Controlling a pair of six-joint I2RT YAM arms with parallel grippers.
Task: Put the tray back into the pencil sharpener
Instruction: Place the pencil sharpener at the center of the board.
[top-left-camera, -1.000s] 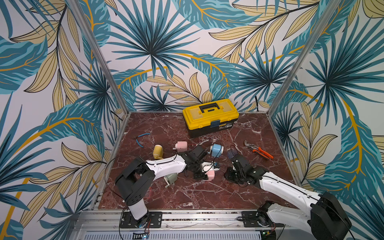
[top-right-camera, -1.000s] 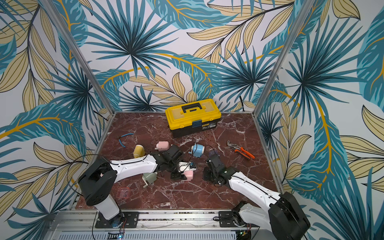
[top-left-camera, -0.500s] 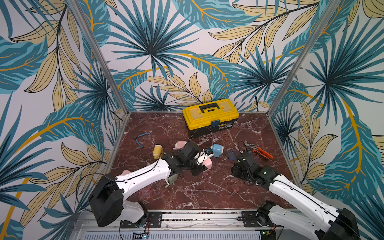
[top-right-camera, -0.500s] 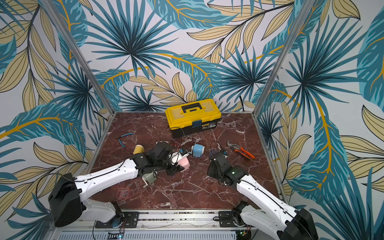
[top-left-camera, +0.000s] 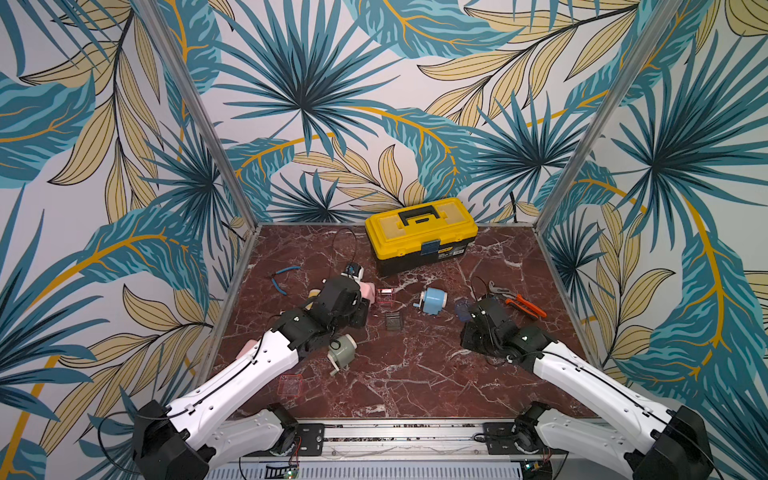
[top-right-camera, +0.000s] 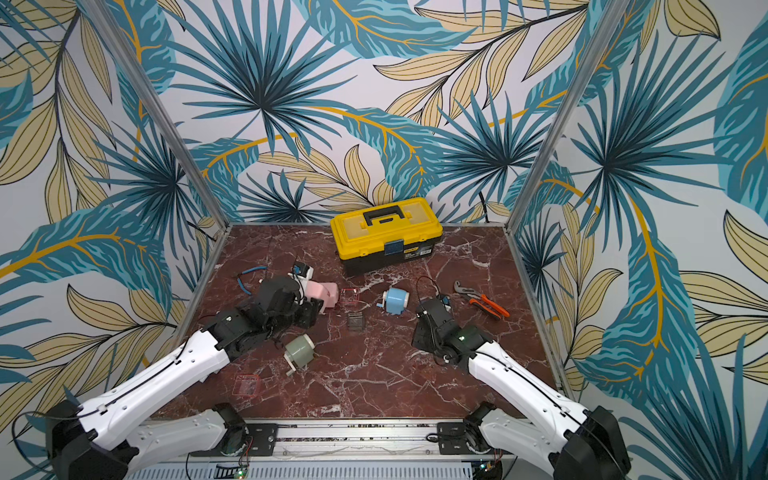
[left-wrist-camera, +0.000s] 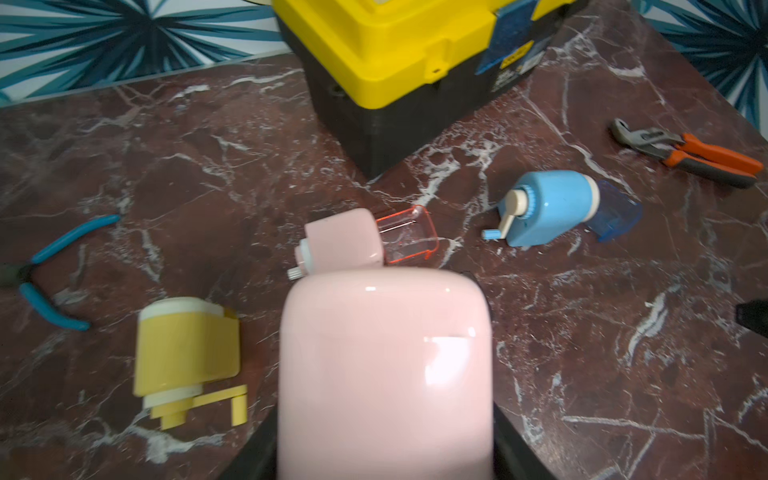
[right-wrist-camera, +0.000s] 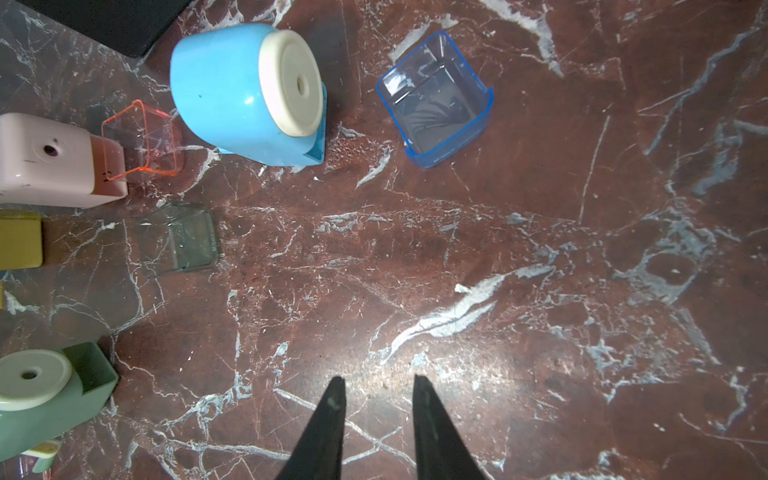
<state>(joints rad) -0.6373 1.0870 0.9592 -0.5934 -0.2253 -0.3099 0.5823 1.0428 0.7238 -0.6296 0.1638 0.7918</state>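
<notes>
Pink plastic fills the left gripper (left-wrist-camera: 384, 291): I find it clamped on a pink pencil sharpener (left-wrist-camera: 386, 374), carried back and left from mid-table since a second ago. Just beyond, a red tray (left-wrist-camera: 409, 235) projects from a second pink sharpener (left-wrist-camera: 340, 243); how deep I cannot tell. The right gripper (right-wrist-camera: 378, 380), jaws partly apart and empty, has risen a little over the bare marble table (right-wrist-camera: 540, 291).

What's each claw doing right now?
Left claw: closed on a glossy pale-pink plastic pencil sharpener.
Right claw: open, holding nothing.
</notes>
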